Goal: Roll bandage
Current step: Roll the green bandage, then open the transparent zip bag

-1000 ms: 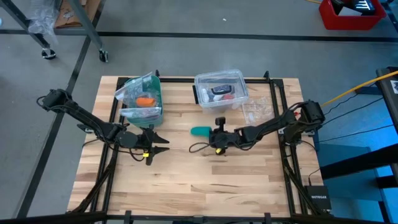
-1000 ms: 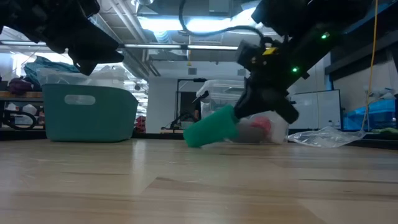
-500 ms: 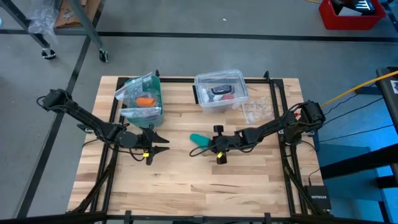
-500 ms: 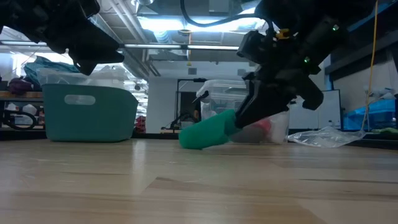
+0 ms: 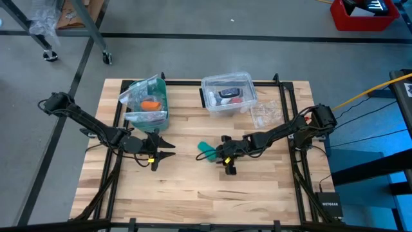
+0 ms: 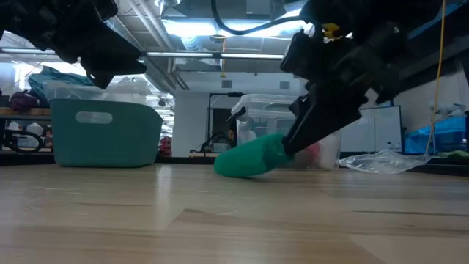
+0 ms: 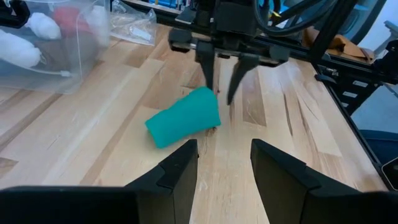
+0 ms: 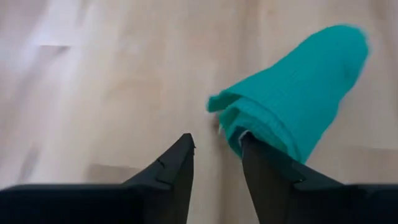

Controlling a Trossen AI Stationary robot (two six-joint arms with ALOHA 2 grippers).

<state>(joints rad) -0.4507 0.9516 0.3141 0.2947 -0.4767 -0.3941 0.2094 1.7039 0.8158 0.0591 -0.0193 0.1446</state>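
Bandage: the teal-green roll of soft knitted bandage (image 5: pixel 206 150) lies on its side near the middle of the light wooden slat table (image 5: pixel 193 193), between the two grippers and closer to the right one.
Bandage end: in the right wrist view its folded layers (image 8: pixel 249 121) show at the end facing that gripper.
Right gripper: the dark two-finger right gripper (image 5: pixel 217 153) sits low at the right end of the roll; its fingers (image 7: pixel 206 65) are spread apart, one fingertip (image 8: pixel 261 155) at the roll's edge, and whether it touches cannot be told.
Right gripper, low view: the dark body hangs just above and behind the roll (image 6: pixel 253 158), which rests on the tabletop.
Left gripper: the dark two-finger left gripper (image 5: pixel 168 149) hovers left of the roll, well apart from it, fingers (image 7: pixel 180 168) spread with nothing between them.
Teal bin: a teal plastic bin (image 5: pixel 147 103) holding an orange item (image 5: pixel 150 104) stands at the far left of the table.
Clear box: a clear lidded plastic box (image 5: pixel 228 93) stands at the far side, near the centre.
Clear wrapper: crumpled clear plastic (image 5: pixel 266 115) lies just right of that box.
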